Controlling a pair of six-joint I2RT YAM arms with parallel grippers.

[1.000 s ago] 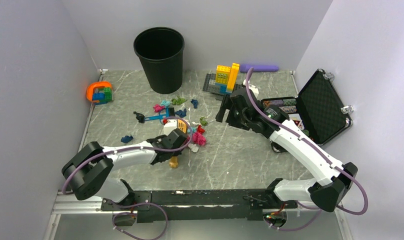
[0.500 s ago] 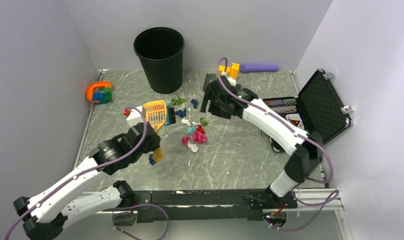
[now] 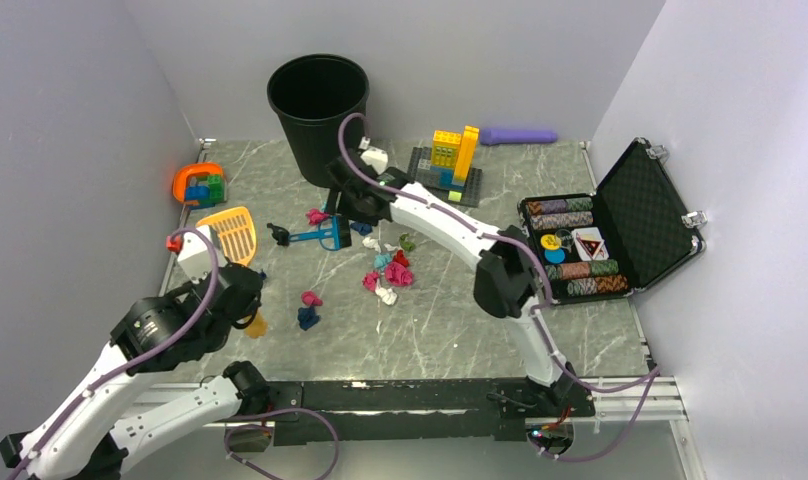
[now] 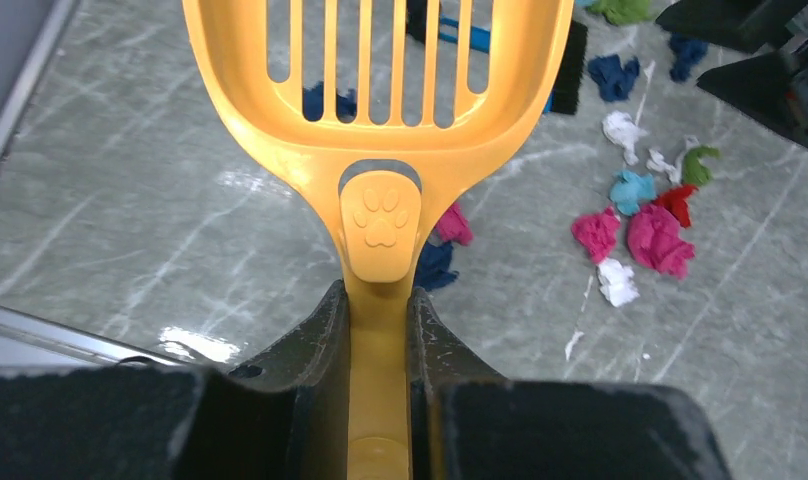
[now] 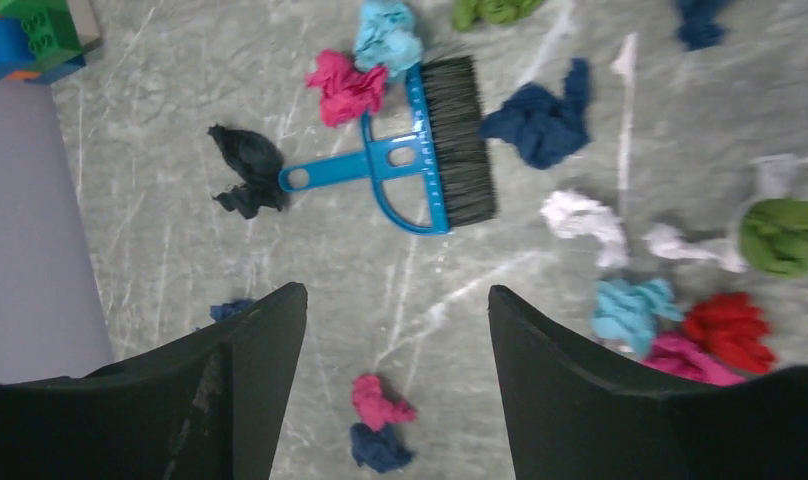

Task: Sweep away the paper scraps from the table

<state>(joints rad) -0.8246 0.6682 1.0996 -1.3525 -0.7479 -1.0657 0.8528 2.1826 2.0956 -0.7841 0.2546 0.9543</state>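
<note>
The paper scraps lie in a loose heap at the middle of the table, with a pink and navy pair apart to the left. My left gripper is shut on the handle of an orange slotted scoop. The scoop is held up over the left side, away from the heap. My right gripper hangs open and empty just above a blue hand brush. That brush lies flat among scraps near the bin.
A black bin stands at the back. A brick build on a dark baseplate sits to its right. An open case of poker chips is at the right edge, and an orange toy with bricks at the left rail.
My left arm has drawn back to the left with the scoop. My right arm has swung left across the table to over the brush, its jaws somewhat narrower.
</note>
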